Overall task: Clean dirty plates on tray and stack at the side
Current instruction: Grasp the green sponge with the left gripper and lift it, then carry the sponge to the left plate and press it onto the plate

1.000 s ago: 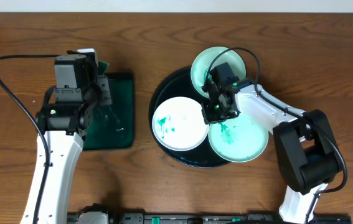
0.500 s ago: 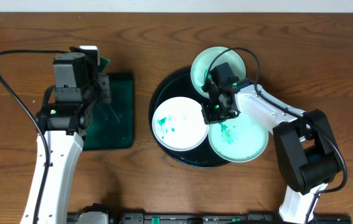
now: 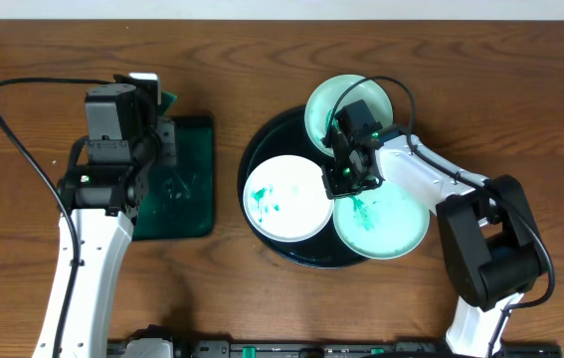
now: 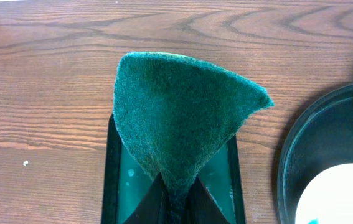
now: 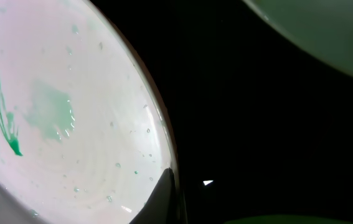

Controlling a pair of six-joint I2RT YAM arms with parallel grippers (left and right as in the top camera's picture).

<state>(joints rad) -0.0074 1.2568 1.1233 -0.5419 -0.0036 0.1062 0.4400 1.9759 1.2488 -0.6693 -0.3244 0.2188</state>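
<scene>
Plates (image 3: 286, 196) are what this job turns on, and all three lie on the tray (image 3: 253, 159), none yet stacked at the side. At the far left, the left gripper (image 3: 167, 147) is held above the green tray (image 3: 190, 204), its jaws clamped on the lower corner of a dark green sponge (image 4: 176, 118), which fans out upright ahead of the fingers (image 4: 154, 202). The sponge is judged to be carried this way so that its broad face can be brought to a plate for wiping. This gripper is well apart from the plates: only the black tray's edge and parts of two plates are seen at the right of the left wrist view. On the tray, the left plate, white with teal smears, is nearest the sponge; the rear plate (image 3: 349, 109) sits beyond it, and the right plate (image 3: 386, 224), also smeared, overhangs the rim. The right gripper (image 3: 346, 181) is lowered between these plates with its jaws closed, its fingertip (image 5: 164, 199) at a smeared plate's edge, probably to steady or lift it. Whether that rim is actually pinched cannot be told.
</scene>
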